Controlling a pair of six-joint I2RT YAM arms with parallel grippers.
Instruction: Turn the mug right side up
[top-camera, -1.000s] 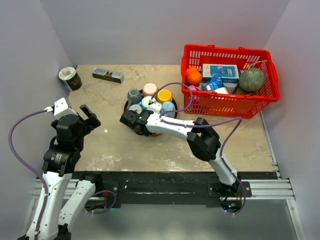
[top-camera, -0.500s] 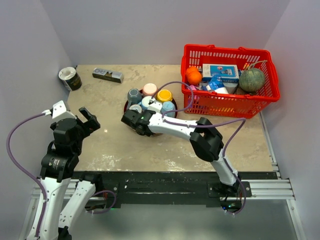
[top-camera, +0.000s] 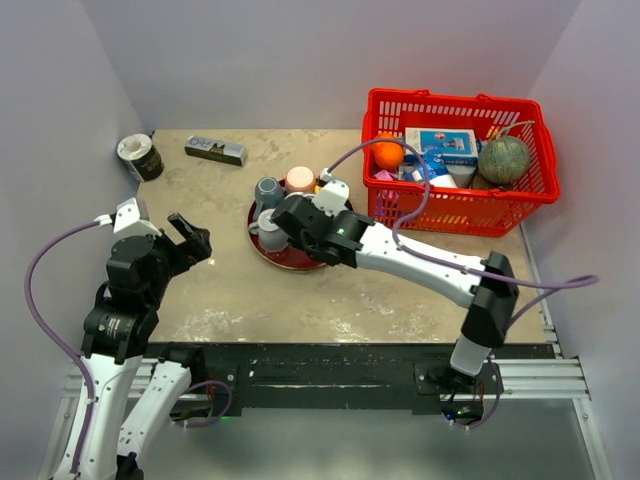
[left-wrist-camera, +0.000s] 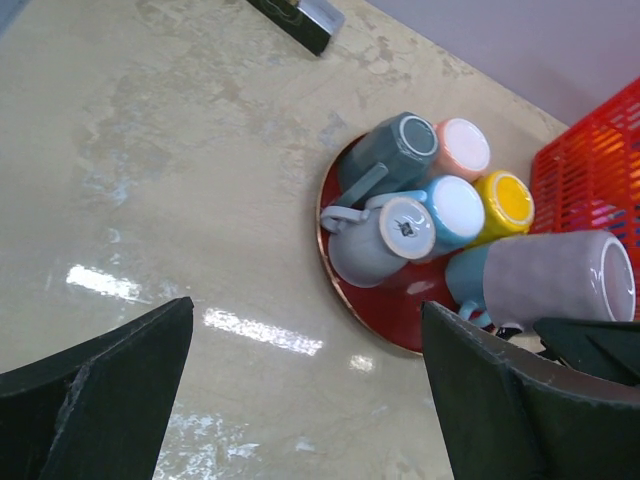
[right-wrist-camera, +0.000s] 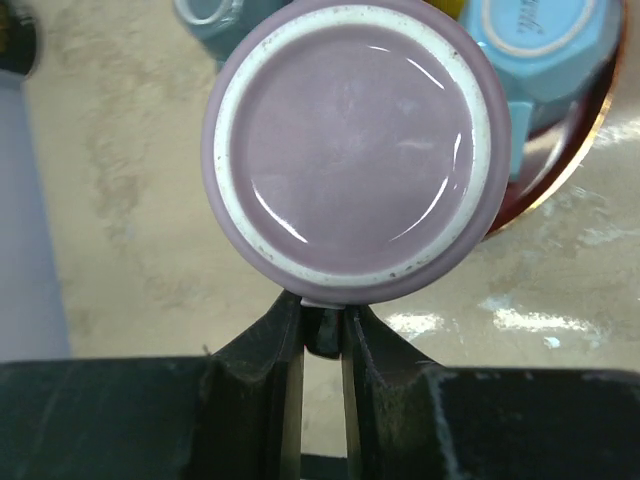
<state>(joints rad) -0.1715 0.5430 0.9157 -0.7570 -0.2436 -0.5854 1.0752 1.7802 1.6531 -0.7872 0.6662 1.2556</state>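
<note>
My right gripper (right-wrist-camera: 322, 312) is shut on the handle of a lilac mug (right-wrist-camera: 350, 140), whose flat bottom faces the wrist camera. The left wrist view shows this mug (left-wrist-camera: 555, 275) lying on its side, held above the right edge of the red tray (left-wrist-camera: 400, 312). In the top view the right gripper (top-camera: 296, 222) hangs over the tray (top-camera: 290, 258) and hides the mug. Several other mugs stand upside down on the tray, among them a grey one (left-wrist-camera: 385, 240) and a dark teal one (left-wrist-camera: 395, 155). My left gripper (left-wrist-camera: 305, 305) is open and empty, left of the tray (top-camera: 190, 240).
A red basket (top-camera: 455, 205) full of groceries stands at the back right, close to the tray. A small dark box (top-camera: 215, 150) and a tape roll (top-camera: 140, 157) lie at the back left. Bare tabletop lies between the left gripper and the tray.
The right arm has swung its elbow out to the right and turned its wrist; the gripper now sits higher over the tray with the lilac mug held by its handle. The left arm barely moved.
</note>
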